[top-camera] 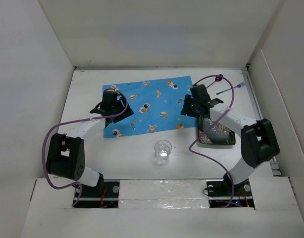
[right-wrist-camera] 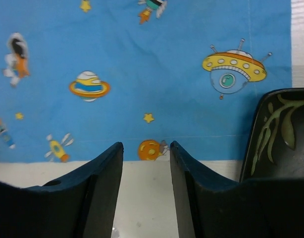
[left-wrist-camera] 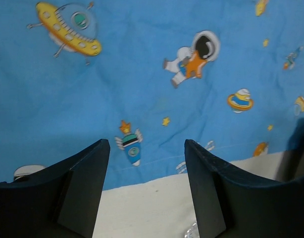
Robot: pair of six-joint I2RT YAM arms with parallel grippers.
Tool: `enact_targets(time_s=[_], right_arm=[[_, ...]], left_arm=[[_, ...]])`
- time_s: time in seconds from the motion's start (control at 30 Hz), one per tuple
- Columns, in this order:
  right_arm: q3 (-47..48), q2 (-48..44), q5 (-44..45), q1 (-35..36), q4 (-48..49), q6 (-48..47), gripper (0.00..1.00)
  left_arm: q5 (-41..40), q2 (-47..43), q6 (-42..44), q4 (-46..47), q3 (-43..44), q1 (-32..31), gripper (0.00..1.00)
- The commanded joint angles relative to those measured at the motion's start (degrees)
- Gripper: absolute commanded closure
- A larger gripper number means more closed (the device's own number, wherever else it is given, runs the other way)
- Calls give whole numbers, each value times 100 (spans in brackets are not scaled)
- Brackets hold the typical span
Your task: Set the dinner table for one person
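The white dinner table (top-camera: 127, 158) carries a blue space-print cloth (top-camera: 147, 105) laid flat at its middle back. My left gripper (top-camera: 111, 108) hovers over the cloth's left part, open and empty; the left wrist view shows the gripper (left-wrist-camera: 147, 163) above the cloth's near edge (left-wrist-camera: 142, 99). My right gripper (top-camera: 191, 106) hovers over the cloth's right edge, open and empty; the right wrist view shows the gripper (right-wrist-camera: 146, 148) at the cloth's hem (right-wrist-camera: 152, 74), with the dark leaf-patterned plate (right-wrist-camera: 278, 131) just to the right.
The dark plate (top-camera: 216, 133) lies right of the cloth under the right arm. A clear glass cup (top-camera: 163, 151) stands near the front middle. A purple spoon (top-camera: 219, 78) and a teal utensil (top-camera: 232, 89) lie at the back right. White walls surround the table.
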Motion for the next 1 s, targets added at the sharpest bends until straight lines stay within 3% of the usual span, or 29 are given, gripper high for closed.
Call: enact_targets(time_s=[0.0, 0.13, 0.33, 0.43, 0.47, 0.57, 0.63, 0.73, 0.77, 0.87, 0.97], right_arm=[[301, 446, 812, 335, -453, 30, 51], [741, 1000, 1760, 678, -1051, 267, 50], [962, 1625, 1974, 1022, -1518, 592, 49], [866, 1810, 1948, 1171, -1580, 768, 61], [726, 1810, 1948, 1223, -1589, 830, 73], [314, 1644, 1799, 1277, -1501, 1041, 91], [84, 1407, 1667, 1355, -1352, 1190, 97], [-75, 1266, 1762, 1487, -1404, 1278, 95], [-14, 1222, 1807, 1488, -1561, 1296, 89], [-22, 1072, 1737, 1558, -1589, 1296, 89], [-49, 888, 1702, 1619, -1607, 1340, 65]], left_arm=[[137, -116, 23, -28, -334, 342, 41], [86, 34, 128, -98, -343, 342, 42], [-72, 96, 234, -142, -185, 342, 42], [-326, 122, 251, -133, -141, 342, 42], [-388, 166, 260, -151, -97, 342, 42], [-371, 254, 286, -177, 8, 342, 42], [-458, 289, 295, -151, 9, 342, 42], [-433, 289, 374, -230, 18, 342, 42], [-494, 167, 383, -273, -113, 342, 42], [-616, 35, 401, -291, -255, 342, 43], [-617, -176, 418, -414, -317, 342, 43]])
